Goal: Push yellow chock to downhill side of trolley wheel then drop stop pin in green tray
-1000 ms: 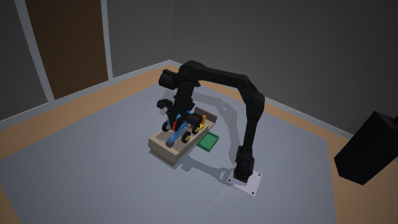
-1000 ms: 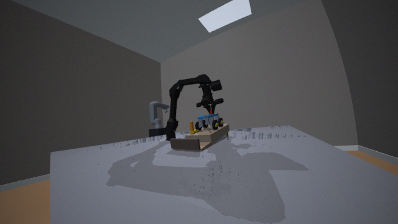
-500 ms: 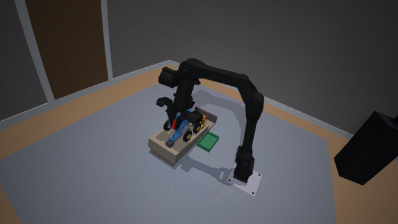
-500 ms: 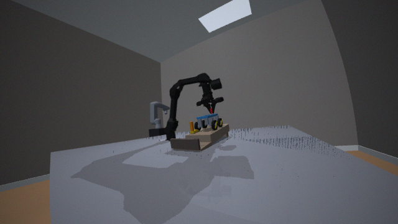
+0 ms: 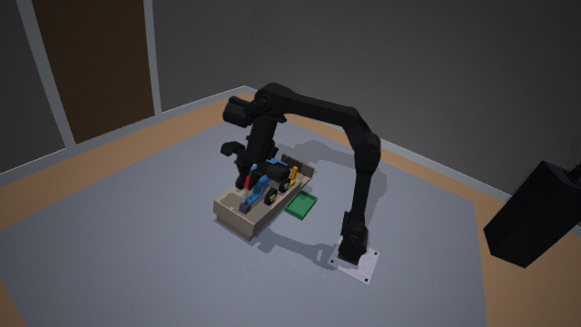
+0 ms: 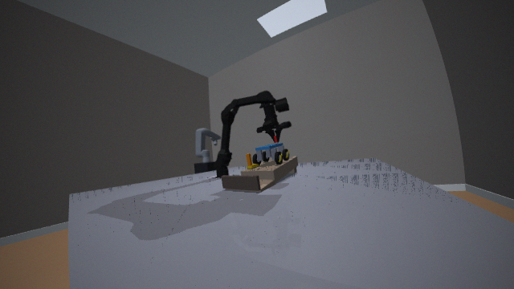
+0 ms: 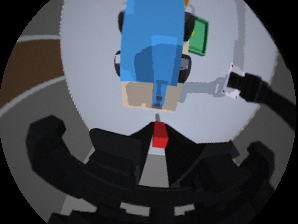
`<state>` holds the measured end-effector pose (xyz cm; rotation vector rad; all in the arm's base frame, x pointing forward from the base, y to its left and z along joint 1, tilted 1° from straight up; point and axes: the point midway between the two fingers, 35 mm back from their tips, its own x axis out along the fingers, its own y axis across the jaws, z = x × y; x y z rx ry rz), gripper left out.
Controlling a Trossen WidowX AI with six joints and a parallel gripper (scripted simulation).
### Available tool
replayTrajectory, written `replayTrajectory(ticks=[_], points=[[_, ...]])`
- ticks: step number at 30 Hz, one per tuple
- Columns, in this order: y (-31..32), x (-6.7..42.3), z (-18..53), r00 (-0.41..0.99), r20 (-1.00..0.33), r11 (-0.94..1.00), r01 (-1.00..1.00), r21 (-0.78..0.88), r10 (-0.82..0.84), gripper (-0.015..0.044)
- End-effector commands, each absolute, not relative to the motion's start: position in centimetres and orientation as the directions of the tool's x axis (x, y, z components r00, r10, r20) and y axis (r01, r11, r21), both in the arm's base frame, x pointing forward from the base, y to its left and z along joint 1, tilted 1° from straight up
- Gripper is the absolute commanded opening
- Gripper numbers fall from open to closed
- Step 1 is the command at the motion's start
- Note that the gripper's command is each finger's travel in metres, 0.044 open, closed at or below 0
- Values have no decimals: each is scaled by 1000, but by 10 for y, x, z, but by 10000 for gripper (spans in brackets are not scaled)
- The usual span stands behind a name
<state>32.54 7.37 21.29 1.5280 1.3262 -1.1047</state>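
Note:
My gripper (image 5: 247,178) (image 6: 275,137) (image 7: 158,125) is shut on the red head of the stop pin (image 5: 247,183) (image 6: 275,140) (image 7: 160,139), above the ramp's uphill end. The pin's shaft points down; in the wrist view its tip shows apart from the dark socket block (image 5: 245,208). The blue trolley (image 5: 277,162) (image 6: 268,148) (image 7: 150,30) stands on the ramp (image 5: 233,222) (image 6: 257,175) (image 7: 135,97). The yellow chock with its orange handle (image 5: 294,173) (image 6: 249,160) stands at the downhill side of a lower wheel; whether it touches is too small to tell. The green tray (image 5: 300,205) (image 7: 200,37) is empty.
The tray lies beside the ramp, on the side of the arm's base plate (image 5: 369,265). A brown end board (image 5: 300,167) (image 6: 241,183) stands at the ramp's foot. The trolley's deck and wheels are close to my fingers on the downhill side.

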Motion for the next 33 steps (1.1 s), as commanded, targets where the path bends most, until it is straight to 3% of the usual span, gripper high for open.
replayTrajectory(ticks=[1,9,33], points=[[81,328,216,71,-956,-119,992,38,285,0],[87,325,218,71,-956,-119,992,38,286,0],[98,252,213,65,-956,-119,992,31,287,0]])
